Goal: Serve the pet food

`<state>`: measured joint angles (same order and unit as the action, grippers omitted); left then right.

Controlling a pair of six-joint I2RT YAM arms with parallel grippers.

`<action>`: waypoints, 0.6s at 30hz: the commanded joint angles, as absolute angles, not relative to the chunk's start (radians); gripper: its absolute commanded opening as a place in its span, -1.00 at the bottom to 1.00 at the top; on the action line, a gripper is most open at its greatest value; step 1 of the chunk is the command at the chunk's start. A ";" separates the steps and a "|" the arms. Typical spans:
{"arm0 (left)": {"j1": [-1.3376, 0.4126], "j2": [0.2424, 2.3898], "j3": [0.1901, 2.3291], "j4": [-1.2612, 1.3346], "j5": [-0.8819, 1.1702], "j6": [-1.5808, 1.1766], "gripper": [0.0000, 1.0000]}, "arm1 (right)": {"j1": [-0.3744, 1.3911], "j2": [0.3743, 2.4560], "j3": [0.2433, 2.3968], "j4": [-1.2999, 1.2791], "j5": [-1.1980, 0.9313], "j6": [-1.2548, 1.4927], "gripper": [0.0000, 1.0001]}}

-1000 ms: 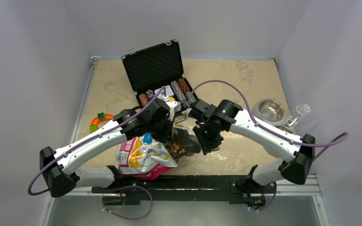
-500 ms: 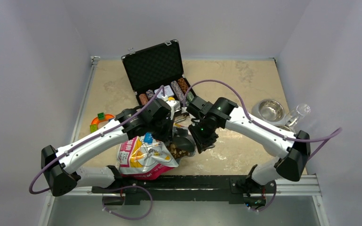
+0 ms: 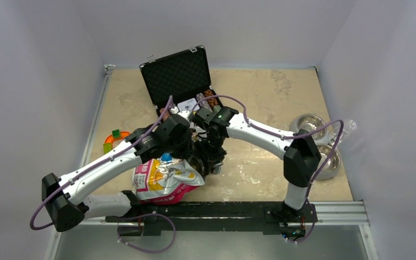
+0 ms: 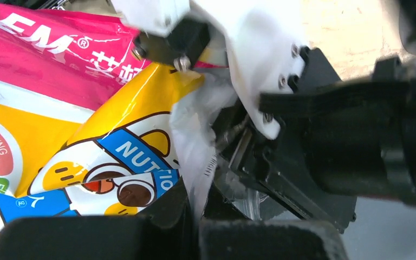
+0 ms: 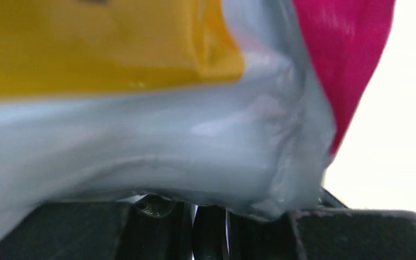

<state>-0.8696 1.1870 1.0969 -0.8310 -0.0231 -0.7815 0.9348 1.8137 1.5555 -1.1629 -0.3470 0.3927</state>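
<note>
The crinkly bag (image 3: 165, 181) is lying on its side at the near edge of the table (image 3: 271, 92), just in front of the arm bases, with its pink, yellow and blue print facing up and its mouth pointing toward the right. Both arms are crowding over that mouth, the right one reaching well across to the left. The left gripper (image 4: 195, 230) is pinching the bag's edge: in the left wrist view a strip of white film is running down into the narrow slit between its 2 black fingers (image 4: 86, 238), which are sitting nearly together. The right gripper (image 5: 211, 230) is pressing so close that silvery film, yellow print and pink print are filling its own view. Its fingers are also standing almost together, with the film's lower edge reaching into the gap, but it is holding a scoop's handle, not the bag. The pet food itself is not showing in any view, since the 2 grippers are covering the bag's opening. Behind them an open black case (image 3: 176, 76) is holding rows of poker chips (image 3: 208, 100). 2 metal bowls (image 3: 309, 118) are sitting well apart from the bag at the table's right side, and a small green and orange toy (image 3: 114, 140) is lying at the left.
</note>
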 commanded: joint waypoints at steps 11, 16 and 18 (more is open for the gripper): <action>-0.917 0.874 0.940 -0.603 0.107 -0.594 -1.00 | 0.922 1.745 1.202 -0.089 -1.097 0.787 -1.00; -0.917 0.757 0.935 -0.652 0.066 -0.592 -1.00 | 0.820 1.573 0.916 0.090 -1.138 0.859 -1.00; -0.917 0.712 0.927 -0.663 0.034 -0.594 -1.00 | 0.800 1.581 0.873 0.173 -1.140 0.902 -1.00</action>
<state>-0.9035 0.8291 0.9009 -0.7509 0.0055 -0.6155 0.8608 1.6413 0.9730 -0.1352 -1.0294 0.8089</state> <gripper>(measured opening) 0.016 0.243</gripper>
